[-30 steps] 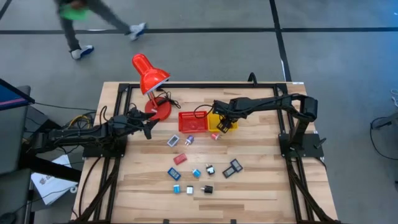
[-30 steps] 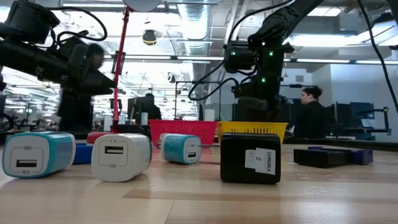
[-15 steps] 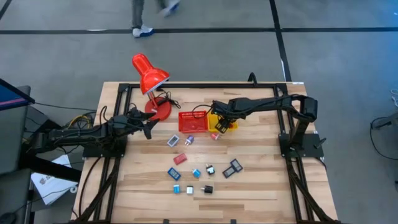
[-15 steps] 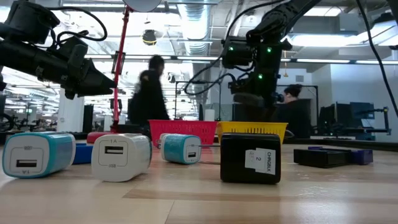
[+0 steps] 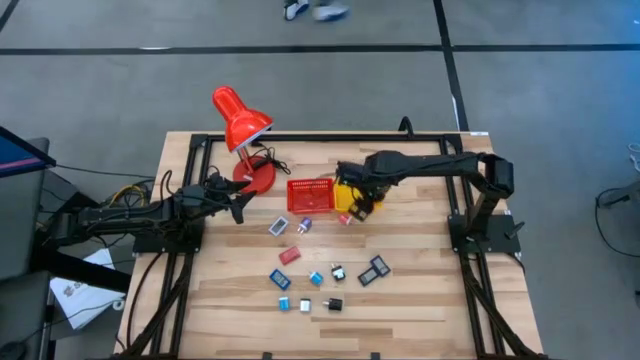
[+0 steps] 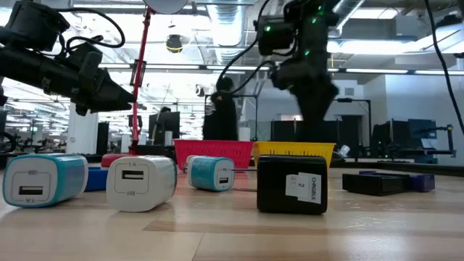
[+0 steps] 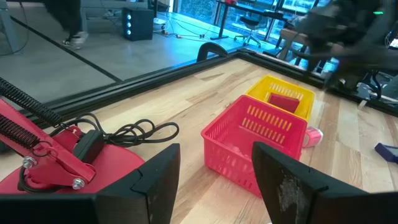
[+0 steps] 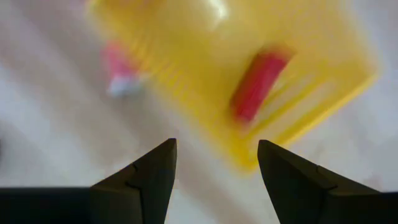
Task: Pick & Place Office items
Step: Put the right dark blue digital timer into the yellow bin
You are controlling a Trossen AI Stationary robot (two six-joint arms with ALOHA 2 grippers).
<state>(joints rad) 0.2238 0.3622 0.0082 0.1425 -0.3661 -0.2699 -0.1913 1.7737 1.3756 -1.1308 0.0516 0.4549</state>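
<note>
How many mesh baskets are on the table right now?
2: a red basket beside the lamp base, and a yellow basket right next to it, partly under the right gripper in the high view.

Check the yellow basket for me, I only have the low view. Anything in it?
Observer: Yes, one red piece lies inside the yellow basket.
Operator: Right arm holding anything?
Observer: No. The right gripper hangs over that basket, its fingers apart with nothing between them.
Operator: Left arm?
Observer: The left gripper waits open and empty beside the lamp base.
</note>
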